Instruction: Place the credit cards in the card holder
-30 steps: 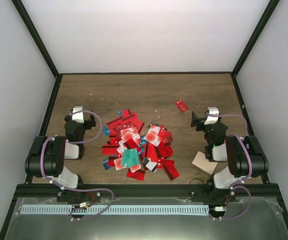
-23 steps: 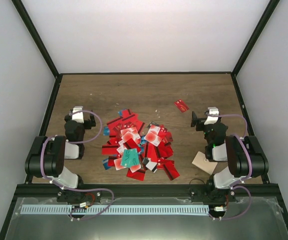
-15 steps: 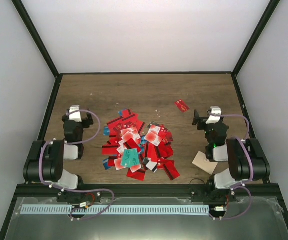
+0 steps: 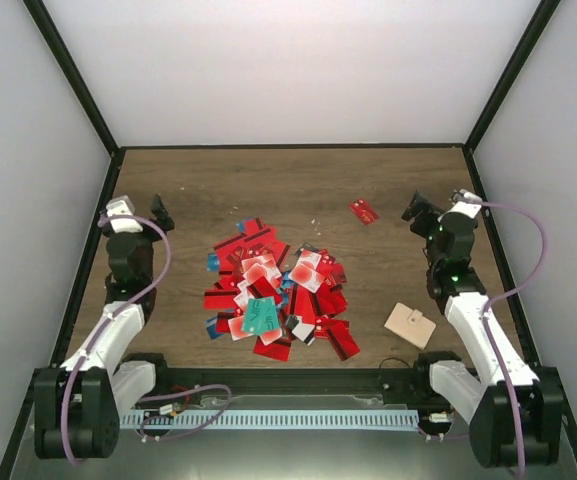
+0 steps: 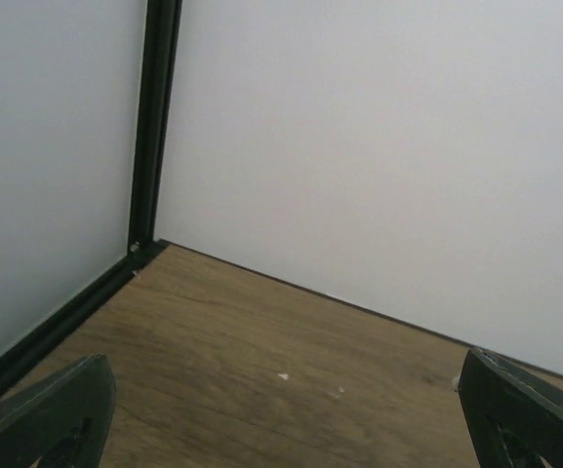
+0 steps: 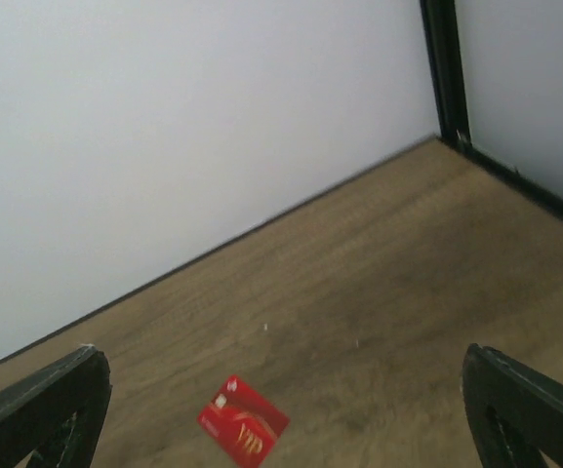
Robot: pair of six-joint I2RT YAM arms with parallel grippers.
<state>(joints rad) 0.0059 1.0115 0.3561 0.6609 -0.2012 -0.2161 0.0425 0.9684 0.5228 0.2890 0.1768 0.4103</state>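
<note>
The flat tan rectangular card holder (image 4: 410,324) lies nearest me, near the heaped red, white and teal plastic credit cards (image 4: 273,295). Beyond, left gripper (image 4: 143,212) and right gripper (image 4: 428,212) hang wide open, empty. First pick pending, I'd lower onto one card.

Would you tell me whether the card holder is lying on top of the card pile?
No, the card holder lies flat by itself, well to the right of the card pile.

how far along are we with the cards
Nothing looks done: the card holder lies apart, no card seen in it. Nothing in hand: left gripper and right gripper are open, empty. Remaining: the pile of credit cards plus one stray red card.
</note>
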